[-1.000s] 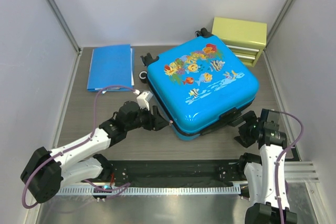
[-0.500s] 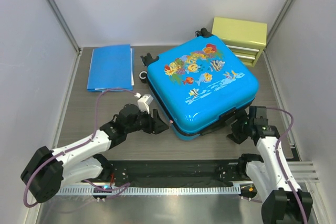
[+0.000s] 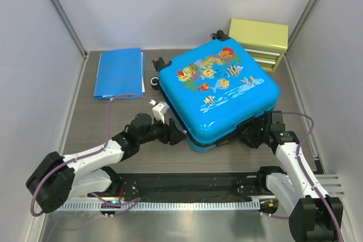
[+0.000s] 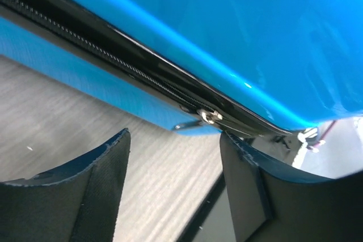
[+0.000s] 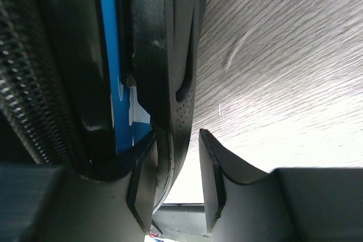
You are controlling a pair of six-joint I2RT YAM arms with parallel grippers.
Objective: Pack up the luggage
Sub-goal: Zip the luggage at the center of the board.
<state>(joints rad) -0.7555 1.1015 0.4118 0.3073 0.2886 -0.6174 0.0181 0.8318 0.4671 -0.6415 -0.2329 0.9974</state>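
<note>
Luggage (image 3: pixel 218 94), blue fish-print hard-shell, lies closed and flat on table (image 3: pixel 91 128), print up, right of centre. Left gripper (image 3: pixel 178 134) at its 7 o'clock corner, jaws apart, zipper pull (image 4: pixel 207 117) just ahead of them. Right gripper (image 3: pixel 253 134) at 5 o'clock edge, jaws apart straddling black handle (image 5: pixel 164 55), gap on one side. Blue folder (image 3: pixel 119 72) at 9 o'clock, yellow-green drawer box (image 3: pixel 259 41) at 1 o'clock.

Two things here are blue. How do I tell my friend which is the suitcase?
Find the grey table; the suitcase is the biggest thing on it, in its middle. The blue folder to its left is flat and plain, and the drawer box behind it is yellow-green, but the suitcase is bulgy, shiny and printed with cartoon fish.
</note>
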